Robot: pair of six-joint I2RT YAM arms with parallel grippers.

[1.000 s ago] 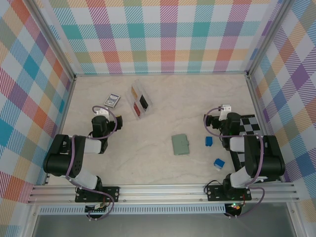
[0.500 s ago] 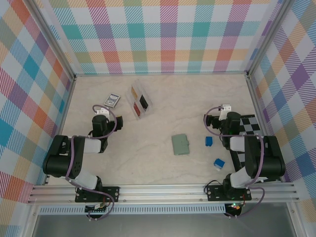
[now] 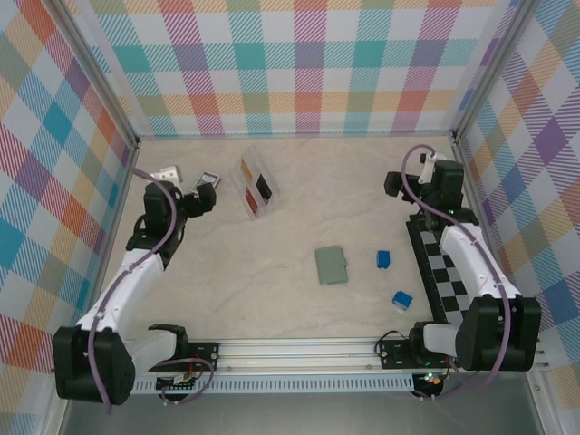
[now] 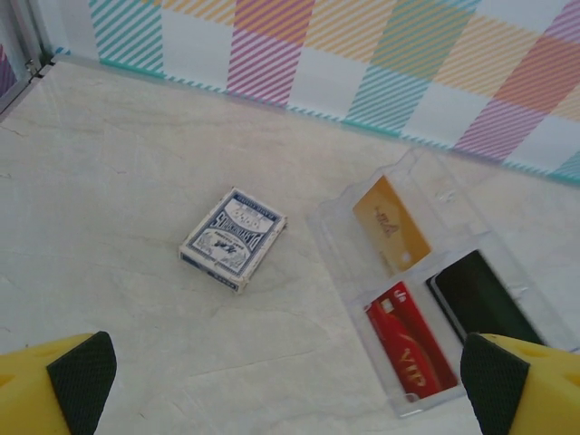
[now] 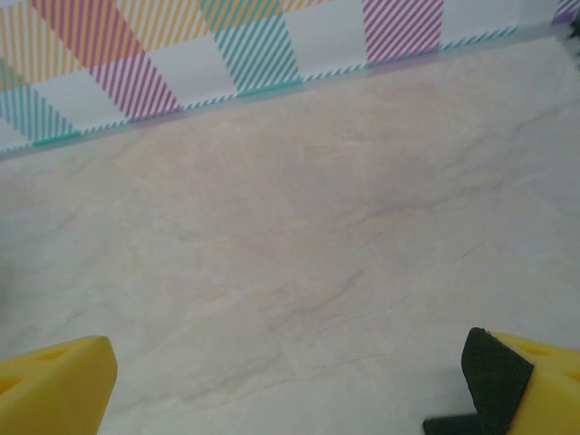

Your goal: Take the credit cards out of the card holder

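The closed card holder [image 3: 331,265] is lying near-right of the clear tray [image 3: 256,188], long axis running front-to-back. Both are gaping wide, the right hand [image 3: 393,185] hovering nearer the holder than the left hand [image 3: 205,198].

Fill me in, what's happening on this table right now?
Two robot arms are reaching out over the table, and neither is holding anything. The left gripper is open at the far left, by a blue playing-card box and a clear plastic compartment tray. The right gripper is open above bare table at the far right. The small sage-green folding wallet lies closed mid-table, away from both grippers, so taking the cards out has not begun.
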